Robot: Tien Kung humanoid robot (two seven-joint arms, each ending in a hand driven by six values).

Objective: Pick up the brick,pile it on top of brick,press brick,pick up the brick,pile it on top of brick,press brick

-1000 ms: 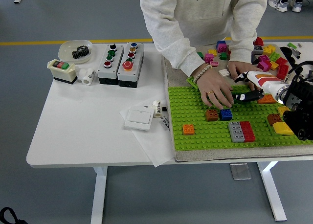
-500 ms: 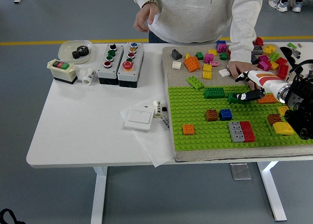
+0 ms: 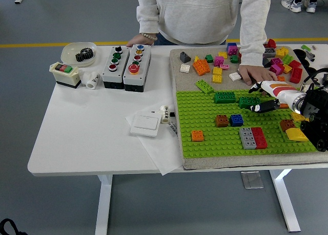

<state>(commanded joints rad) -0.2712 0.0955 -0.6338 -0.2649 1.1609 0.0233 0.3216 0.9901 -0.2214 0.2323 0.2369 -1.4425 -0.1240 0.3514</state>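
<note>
- Head view: the robot's right hand (image 3: 265,102) enters from the right edge, and most of its arm is cut off by the frame; only a white-and-orange forearm shell and a black jointed mass show.
- Its dark fingers (image 3: 264,107) lie low over the green baseplate (image 3: 205,135), just right of a dark green brick (image 3: 249,101); whether they touch or grip that brick cannot be told, since the fingertips blur into it.
- The left arm is out of view.
- A second dark green brick (image 3: 224,97) sits just left of the first, near the baseplate's far edge; both are studded oblongs.
- Further forward on the plate stand a brown brick (image 3: 222,120) and a blue brick (image 3: 236,119) side by side, an orange brick (image 3: 197,136) nearer the front, and a grey brick (image 3: 247,138) touching a red brick (image 3: 259,137).
- At the right edge a brown and a yellow piece are partly hidden by the robot's arm.
- A person stands at the far side, cut off above the chest; one hand (image 3: 252,73) rests flat on the grey felt-like mat (image 3: 187,78) just behind the robot's hand, the other hand (image 3: 139,39) rests at the bench's far edge.
- Loose bricks (image 3: 279,58) in a heap at the far right are too small to sort.
- The white bench (image 3: 87,132) carries two grey push-button boxes (image 3: 126,61), a glossy white bowl (image 3: 78,52) holding a black gear, and a flat white wall switch (image 3: 145,125) on paper.
</note>
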